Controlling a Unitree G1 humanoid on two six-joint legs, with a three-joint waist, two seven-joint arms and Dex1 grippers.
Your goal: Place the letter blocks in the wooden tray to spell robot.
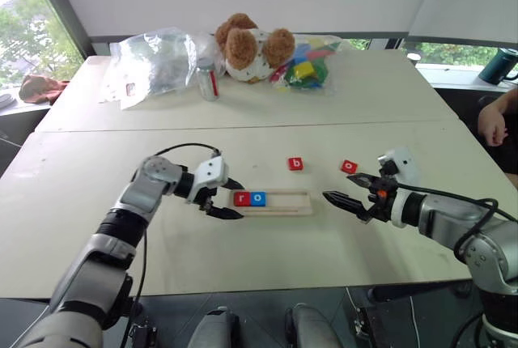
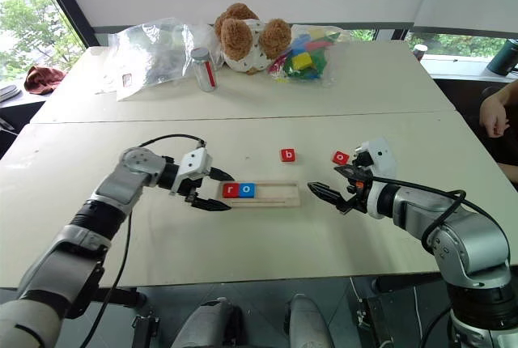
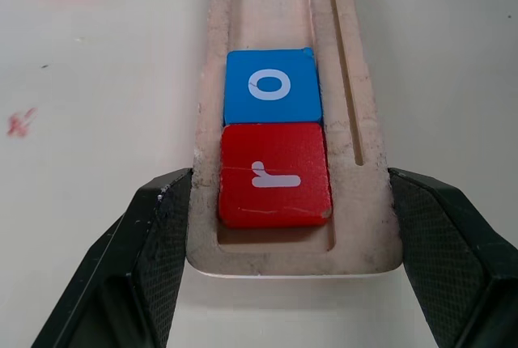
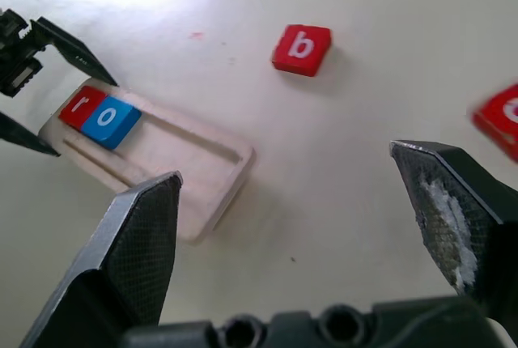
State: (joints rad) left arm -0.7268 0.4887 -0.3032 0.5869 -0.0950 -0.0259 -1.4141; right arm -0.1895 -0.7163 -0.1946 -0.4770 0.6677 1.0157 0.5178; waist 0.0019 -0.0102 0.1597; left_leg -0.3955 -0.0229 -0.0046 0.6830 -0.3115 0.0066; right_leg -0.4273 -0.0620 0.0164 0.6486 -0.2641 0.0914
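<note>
The wooden tray (image 1: 283, 202) lies across the middle of the near table. A red letter block "r" (image 1: 241, 198) and a blue "o" (image 1: 257, 198) sit side by side at its left end. My left gripper (image 1: 235, 201) is shut on that end of the tray, one finger (image 3: 162, 235) against each long side. A red "b" block (image 1: 295, 163) and a red "o" block (image 1: 348, 167) lie loose on the table behind the tray. Right of the tray, my right gripper (image 1: 343, 186) hovers open and holds nothing, with the red "o" just beyond it.
On the far table sit a teddy bear (image 1: 251, 44), a bag of multicoloured toy blocks (image 1: 307, 65), a crumpled clear plastic bag (image 1: 154, 61) and a small can (image 1: 208, 81). A person's arm (image 1: 494, 121) rests at the right edge.
</note>
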